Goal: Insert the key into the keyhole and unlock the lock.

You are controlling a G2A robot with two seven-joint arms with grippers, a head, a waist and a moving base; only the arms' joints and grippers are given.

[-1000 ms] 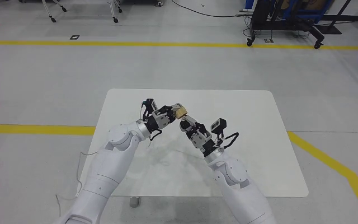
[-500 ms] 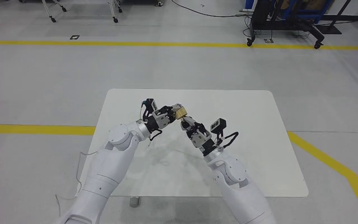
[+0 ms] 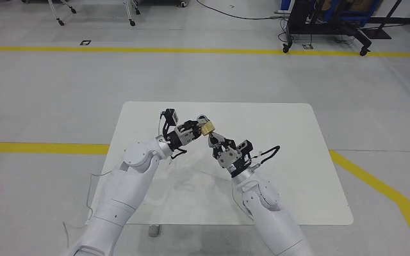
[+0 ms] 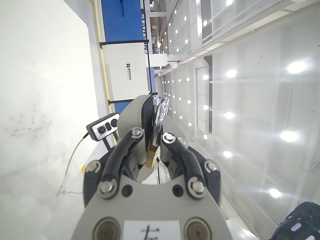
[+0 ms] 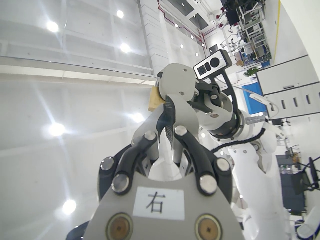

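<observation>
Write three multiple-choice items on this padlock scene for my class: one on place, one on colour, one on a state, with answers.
1. Where is the padlock?
A. Flat on the table
B. Held up above the table
C. On the floor

2. What colour is its body?
A. Brass yellow
B. Red
C. Black

3. The left gripper is:
A. Wide open
B. Shut on the padlock
C. Far from the padlock

Answers: 1 B, it sits in the gripper, clear of the table top. 2 A, both wrist views show yellow metal. 3 B, its fingers clamp the shackle.
</observation>
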